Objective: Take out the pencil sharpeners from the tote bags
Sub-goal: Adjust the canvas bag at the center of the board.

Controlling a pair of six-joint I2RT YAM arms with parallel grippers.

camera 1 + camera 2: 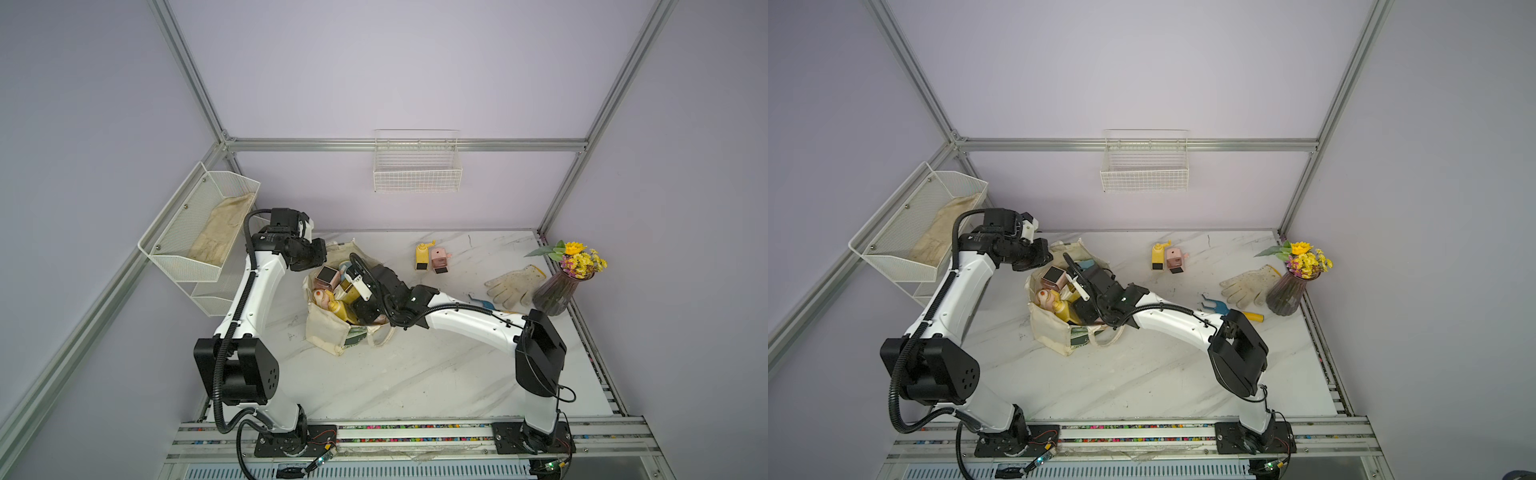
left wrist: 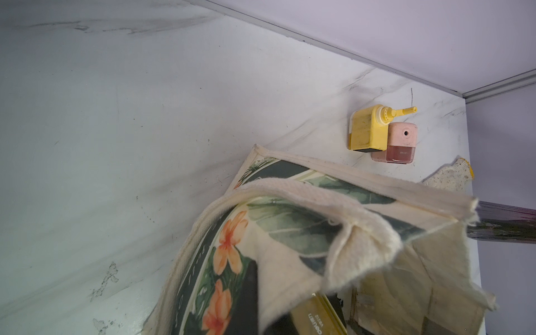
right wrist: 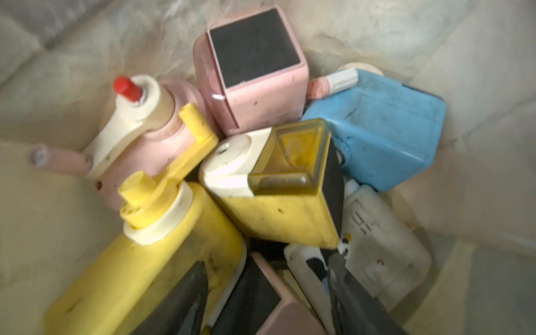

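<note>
Sharpeners [image 3: 278, 185] fill the tote bag [image 1: 328, 332]; left hand [image 1: 322, 253] pinches its rim, right hand's [image 3: 269, 293] grip unclear.

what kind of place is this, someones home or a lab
Most likely a robot test cell, not a home: aluminium frame rails box in a marble-look table, and two arms are bolted to a slotted rail along its front edge.

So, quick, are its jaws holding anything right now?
Left gripper: closed on the tote bag rim.
Right gripper: inside the bag among the pencil sharpeners, jaws apart; a grip cannot be told.
</note>
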